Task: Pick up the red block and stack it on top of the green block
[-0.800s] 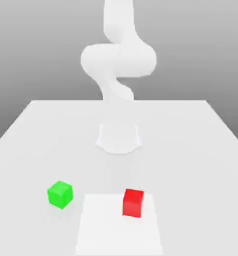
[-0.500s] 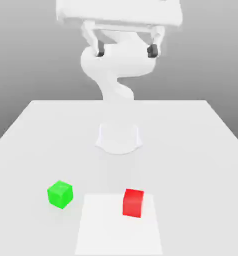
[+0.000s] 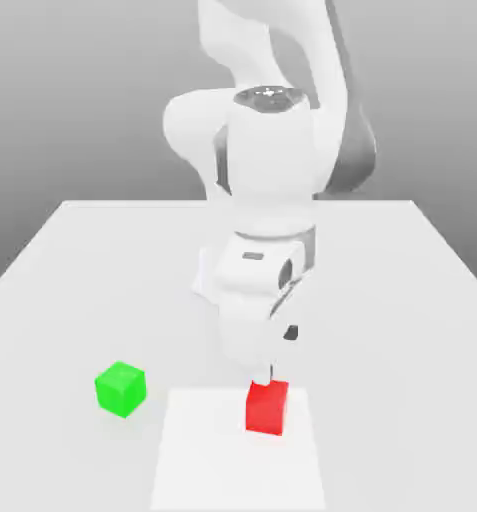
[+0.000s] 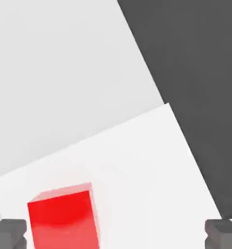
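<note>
The red block (image 3: pixel 267 407) rests on a paler white square (image 3: pixel 237 470) near the table's front edge. To the exterior view's left of it, the green block (image 3: pixel 120 388) sits alone on the table. My gripper (image 3: pixel 280 355) hangs low, just above and behind the red block, apart from it. From the hand view, my gripper (image 4: pixel 116 234) is open, with its dark fingertips (image 4: pixel 8 233) spread wide. There the red block (image 4: pixel 64 216) lies close to one fingertip, off the middle of the gap.
The white table (image 3: pixel 82 260) reaches back to the arm's round base (image 3: pixel 207 275). In the hand view the table's edge runs close beside the pale square (image 4: pixel 137 160), with dark floor (image 4: pixel 195 73) beyond it.
The arm has swung down from high above the table to just over the red block, turning the hand. Both blocks stay where they were.
</note>
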`<state>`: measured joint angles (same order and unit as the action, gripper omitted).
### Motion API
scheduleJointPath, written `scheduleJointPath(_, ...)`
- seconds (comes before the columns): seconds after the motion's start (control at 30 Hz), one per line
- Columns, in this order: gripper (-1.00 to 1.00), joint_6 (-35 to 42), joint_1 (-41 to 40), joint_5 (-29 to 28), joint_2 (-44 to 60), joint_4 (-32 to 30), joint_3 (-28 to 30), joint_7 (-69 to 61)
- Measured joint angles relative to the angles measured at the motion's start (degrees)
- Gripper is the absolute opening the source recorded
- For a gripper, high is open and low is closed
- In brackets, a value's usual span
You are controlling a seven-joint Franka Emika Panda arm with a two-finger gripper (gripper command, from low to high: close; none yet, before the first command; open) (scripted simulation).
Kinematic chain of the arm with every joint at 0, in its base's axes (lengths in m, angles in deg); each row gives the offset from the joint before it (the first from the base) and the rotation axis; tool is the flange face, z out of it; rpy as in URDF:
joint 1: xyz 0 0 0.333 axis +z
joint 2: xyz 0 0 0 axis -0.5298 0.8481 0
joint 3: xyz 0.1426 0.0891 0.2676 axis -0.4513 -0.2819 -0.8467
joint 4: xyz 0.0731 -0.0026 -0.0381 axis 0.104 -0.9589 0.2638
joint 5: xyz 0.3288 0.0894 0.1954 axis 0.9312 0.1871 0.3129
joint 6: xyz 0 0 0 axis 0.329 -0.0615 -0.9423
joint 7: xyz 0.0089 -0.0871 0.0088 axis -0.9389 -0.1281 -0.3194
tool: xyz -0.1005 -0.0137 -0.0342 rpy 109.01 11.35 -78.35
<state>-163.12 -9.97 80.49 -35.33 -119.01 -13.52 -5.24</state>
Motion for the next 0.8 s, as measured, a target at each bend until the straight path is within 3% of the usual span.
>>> scheduleJointPath(0.17,0.0,-4.9,0.3,3.2,6.0,0.1,-0.8,-4.8)
scheduleJointPath(0.4,0.0,-12.4,-4.9,12.2,15.2,1.3,-8.1,-11.4)
scheduleJointPath(0.43,-1.0,-13.2,-5.5,13.1,16.2,1.4,-9.0,-11.9)
scheduleJointPath(0.67,-1.0,-13.1,-5.7,13.1,16.2,1.4,-9.2,-11.9)
scheduleJointPath(0.8,-1.0,-9.5,-3.3,8.5,11.7,0.9,-5.6,-8.7)
